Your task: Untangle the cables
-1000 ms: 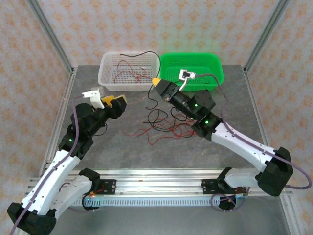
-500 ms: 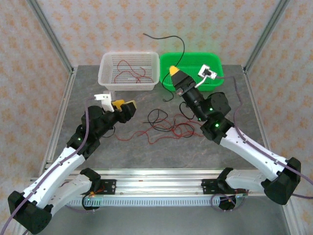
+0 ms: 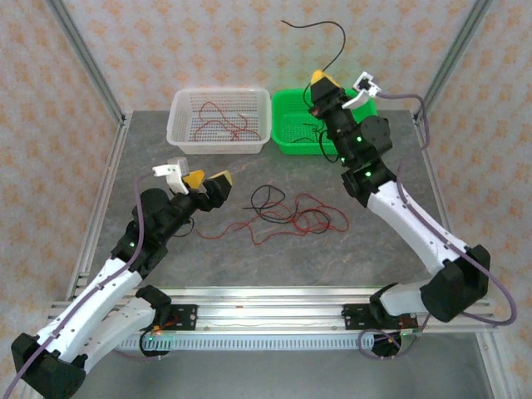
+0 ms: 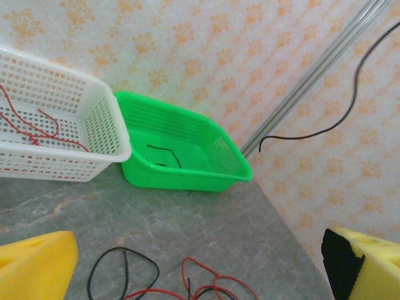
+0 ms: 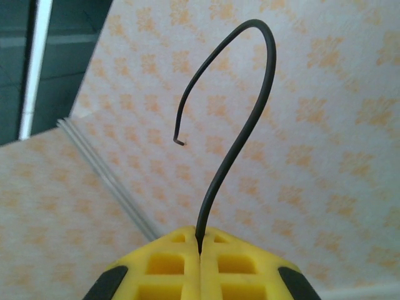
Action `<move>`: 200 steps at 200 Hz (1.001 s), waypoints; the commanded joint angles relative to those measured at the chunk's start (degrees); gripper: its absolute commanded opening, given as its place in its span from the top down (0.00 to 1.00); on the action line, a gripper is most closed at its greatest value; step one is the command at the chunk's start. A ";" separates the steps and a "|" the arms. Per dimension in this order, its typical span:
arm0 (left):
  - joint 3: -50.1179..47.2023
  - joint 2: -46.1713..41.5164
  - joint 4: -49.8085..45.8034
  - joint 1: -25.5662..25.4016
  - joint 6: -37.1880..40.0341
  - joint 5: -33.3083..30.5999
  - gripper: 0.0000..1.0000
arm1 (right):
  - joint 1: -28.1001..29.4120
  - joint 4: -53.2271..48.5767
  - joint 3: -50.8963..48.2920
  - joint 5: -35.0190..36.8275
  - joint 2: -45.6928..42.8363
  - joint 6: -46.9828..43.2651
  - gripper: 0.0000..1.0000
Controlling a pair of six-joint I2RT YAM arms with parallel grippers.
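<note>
Right wrist view reveals the right claw (image 5: 200, 247) clamping a black wire (image 5: 240, 134).

White perforated plastic basket (image 3: 218, 148) at far side of grey stone-pattern table (image 3: 332, 266); green perforated plastic basket (image 3: 287, 143) just beside it, right. Thin red wires (image 3: 223, 126) in the former. Thin black wire (image 5: 251, 23) in air above the latter. Tangle of red and black wires (image 3: 291, 218) on table, near of both.
</note>
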 commanded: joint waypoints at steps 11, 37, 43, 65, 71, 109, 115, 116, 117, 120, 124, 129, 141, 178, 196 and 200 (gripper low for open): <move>-0.95 -0.78 4.25 -0.02 -2.90 2.71 0.01 | -2.44 -0.27 5.96 -4.85 5.52 -16.29 1.00; 0.06 -0.86 1.82 0.00 -1.99 2.85 0.01 | -3.37 -7.22 12.26 -7.54 11.67 -32.13 1.00; 0.43 -0.86 0.96 -0.01 -1.61 2.48 0.01 | -3.56 -9.64 14.26 -7.73 13.29 -35.40 1.00; 1.52 -1.08 -1.34 0.00 -0.75 1.31 0.01 | -4.55 -19.09 22.74 -7.38 20.66 -45.85 1.00; 1.83 -1.12 -1.64 0.02 -0.59 1.04 0.01 | -4.92 -21.14 24.98 -7.18 22.82 -48.18 1.00; 3.30 -1.21 -2.79 0.01 -0.65 0.50 0.01 | -7.89 -29.87 35.66 -8.22 35.81 -57.77 1.00; 3.49 -1.21 -3.10 -0.01 -0.70 0.45 0.01 | -8.21 -30.35 36.50 -8.33 37.41 -58.67 1.00; 3.52 -1.21 -3.18 0.02 -0.67 0.42 0.01 | -8.31 -30.40 36.56 -8.34 37.62 -58.85 1.00; 3.58 -1.21 -3.21 -0.01 -0.71 0.41 0.01 | -8.36 -30.48 36.64 -8.35 37.90 -59.02 1.00; 3.67 -1.26 -3.31 0.01 -0.74 0.37 0.01 | -8.52 -30.48 36.83 -8.47 38.52 -59.35 1.00; 3.81 -1.22 -3.56 -0.03 -0.76 0.32 0.01 | -8.77 -30.39 36.94 -8.65 39.43 -59.73 1.00; 4.02 -1.21 -3.83 0.00 -0.76 0.17 0.01 | -9.07 -30.15 36.98 -8.85 40.33 -60.12 1.00; 4.55 -1.21 -4.63 -0.02 -0.81 -0.05 0.01 | -9.79 -29.29 36.89 -9.05 42.47 -60.22 1.00; 6.17 -1.56 -7.00 -0.03 -0.73 -1.24 0.01 | -12.41 -28.09 37.24 -7.86 47.88 -56.42 1.00; 6.76 -1.91 -7.93 -0.03 -0.66 -2.17 0.01 | -13.66 -28.07 36.66 -5.66 49.69 -54.39 1.00; 6.82 -1.96 -8.11 -0.02 -0.65 -2.35 0.01 | -13.89 -28.15 36.48 -5.38 49.90 -54.08 1.00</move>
